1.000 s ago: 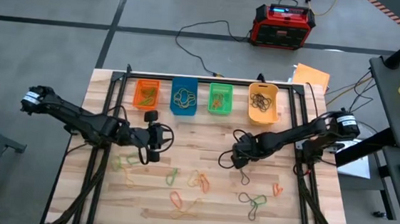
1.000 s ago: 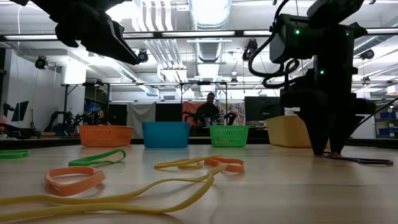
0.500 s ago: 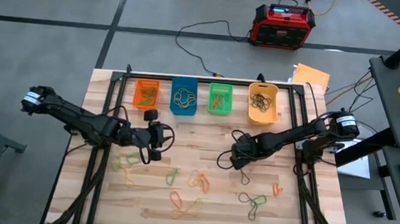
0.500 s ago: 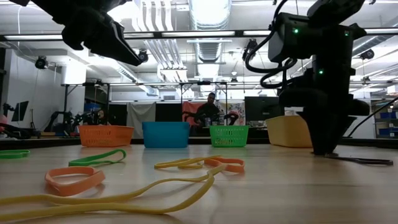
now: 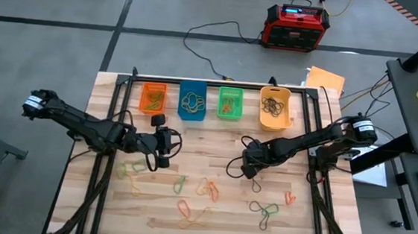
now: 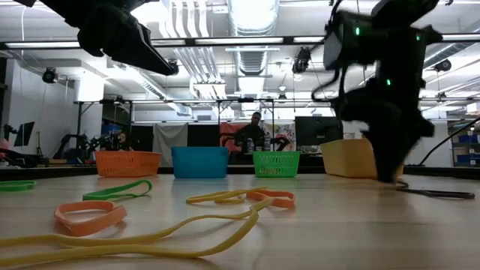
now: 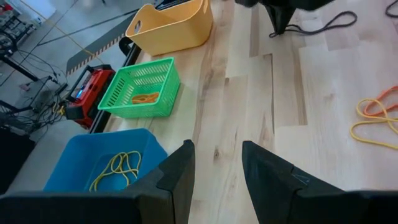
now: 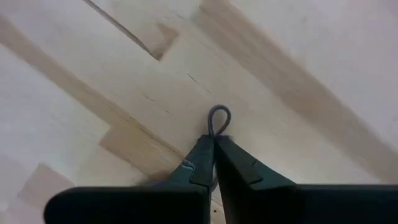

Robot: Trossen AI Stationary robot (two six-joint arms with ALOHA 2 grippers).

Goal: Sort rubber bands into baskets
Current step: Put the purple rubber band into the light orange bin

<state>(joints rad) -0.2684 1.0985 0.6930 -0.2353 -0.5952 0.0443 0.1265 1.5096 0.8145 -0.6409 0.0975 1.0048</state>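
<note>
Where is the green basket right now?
In the high view the green basket sits in the row along the table's far edge, third from the left, between the blue basket and the bigger yellow-orange basket.

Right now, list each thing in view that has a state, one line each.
right gripper: shut on a black rubber band, down at the table.
left gripper: open, empty, above the table.
orange basket: upright, bands inside.
blue basket: upright, yellow bands inside.
green basket: upright, orange band inside.
yellow-orange basket: upright, black bands inside.
loose rubber bands: lying flat on the table.
</note>
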